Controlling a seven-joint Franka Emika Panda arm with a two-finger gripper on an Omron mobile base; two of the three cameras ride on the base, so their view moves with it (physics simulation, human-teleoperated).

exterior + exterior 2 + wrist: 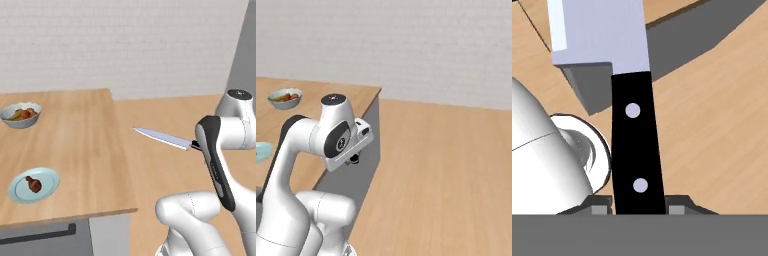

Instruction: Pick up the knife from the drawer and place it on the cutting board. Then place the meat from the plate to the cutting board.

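The knife (634, 125) sits clamped by its black handle in the tool (640, 206), blade pointing left toward the table (85, 150), out past its right edge over the floor. No board is visible; meat (34, 184) rests on the plate (47, 176) at the table's front left.

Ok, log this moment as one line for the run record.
gripper: shut on knife | knife: in air, beside counter | meat: on plate

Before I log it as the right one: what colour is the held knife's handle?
Black, with two pale rivets; the knife handle shows best in the hand view.
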